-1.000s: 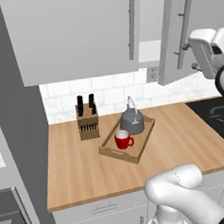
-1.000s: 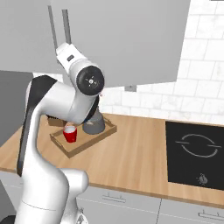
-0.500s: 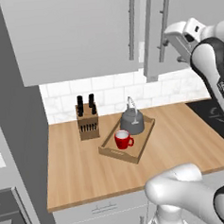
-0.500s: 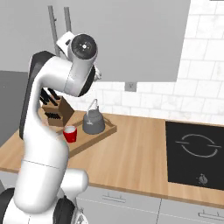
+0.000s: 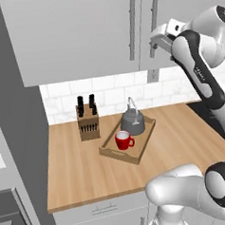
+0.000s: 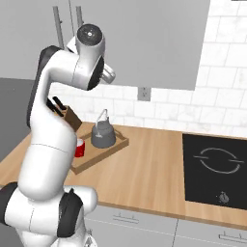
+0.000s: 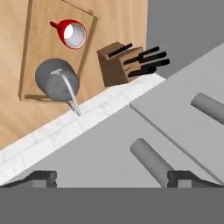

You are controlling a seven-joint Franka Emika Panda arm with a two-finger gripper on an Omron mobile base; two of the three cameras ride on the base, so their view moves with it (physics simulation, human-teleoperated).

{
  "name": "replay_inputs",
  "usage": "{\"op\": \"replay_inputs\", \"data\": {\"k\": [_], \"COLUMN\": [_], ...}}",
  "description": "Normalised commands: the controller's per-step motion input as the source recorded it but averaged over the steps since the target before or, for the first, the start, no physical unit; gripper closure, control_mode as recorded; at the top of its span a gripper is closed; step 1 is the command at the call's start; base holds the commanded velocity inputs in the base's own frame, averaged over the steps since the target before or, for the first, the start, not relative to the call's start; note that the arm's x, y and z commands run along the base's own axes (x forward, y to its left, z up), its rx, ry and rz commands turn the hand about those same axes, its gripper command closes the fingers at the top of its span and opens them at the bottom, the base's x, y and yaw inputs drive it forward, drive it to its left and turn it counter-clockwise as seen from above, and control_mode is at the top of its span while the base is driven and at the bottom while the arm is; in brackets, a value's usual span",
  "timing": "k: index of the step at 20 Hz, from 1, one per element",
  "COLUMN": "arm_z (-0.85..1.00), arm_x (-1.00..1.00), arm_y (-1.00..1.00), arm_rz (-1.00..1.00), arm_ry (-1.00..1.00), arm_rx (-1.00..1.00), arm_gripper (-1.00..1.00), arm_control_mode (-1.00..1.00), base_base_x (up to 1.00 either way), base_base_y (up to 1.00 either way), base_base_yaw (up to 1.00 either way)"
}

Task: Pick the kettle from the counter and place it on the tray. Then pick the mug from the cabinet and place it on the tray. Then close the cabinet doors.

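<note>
claw (image 7: 111,177) stood released, its tips apart at the face of the right cabinet door (image 5: 175,24), beside the bar handle (image 7: 151,159), holding nothing. the kettle (image 5: 132,121) and the mug (image 5: 122,140) sat on the tray (image 5: 112,152) on the counter (image 5: 71,174). both doors looked nearly flush. the risk was that a tip catches the handle and pulls the door open again, or that the push stops before the seam is closed.

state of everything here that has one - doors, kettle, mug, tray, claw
cabinet doors: both shut, flush
kettle: upright on the tray, handle up
mug: upright on the tray, empty
tray: flat on the counter, holds both
claw: open, at the right door's handle
</note>
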Motion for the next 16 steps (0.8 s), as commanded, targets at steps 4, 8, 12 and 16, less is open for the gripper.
{"op": "replay_inputs", "data": {"k": [4,8,12,16], "arm_z": [-0.38,-0.34,-0.37,-0.39], "arm_x": [0.69,0.65,0.47,0.31], "arm_y": [0.00,0.00,0.00,0.00], "arm_rz": [-0.06,-0.06,-0.04,-0.02], "arm_ry": [0.16,0.16,0.05,0.00], "arm_rx": [-0.16,-0.16,-0.15,-0.16], "arm_gripper": [-1.00,-1.00,-1.00,-1.00], "arm_control_mode": [-1.00,-1.00,-1.00,-1.00], "base_base_x": [0.00,0.00,0.00,0.00], "base_base_y": [0.00,0.00,0.00,0.00], "base_base_yaw": [0.00,0.00,0.00,0.00]}}
